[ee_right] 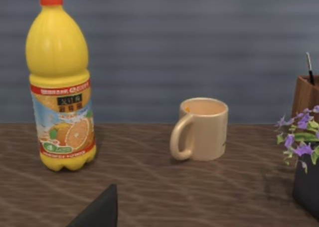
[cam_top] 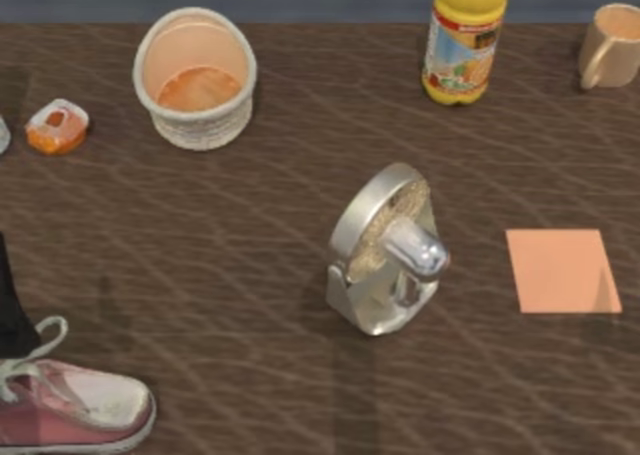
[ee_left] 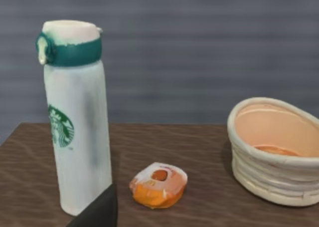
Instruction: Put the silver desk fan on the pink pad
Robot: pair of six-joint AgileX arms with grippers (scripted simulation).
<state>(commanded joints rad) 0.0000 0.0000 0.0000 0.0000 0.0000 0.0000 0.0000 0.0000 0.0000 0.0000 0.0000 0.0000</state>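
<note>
The silver desk fan stands near the middle of the table in the top view, its ring housing and beige grille turned toward the far left and its stubby motor toward the near right. To its right, apart from it, the pink pad lies flat with nothing on it. Neither gripper is near the fan. My left arm shows only as a dark shape at the table's left edge. A dark piece of my left gripper and of my right gripper shows at each wrist view's edge.
A woven basket and an orange packet sit at the back left, with a white-and-green tumbler beside them. A juice bottle and beige mug stand at the back right. A pink sneaker lies front left.
</note>
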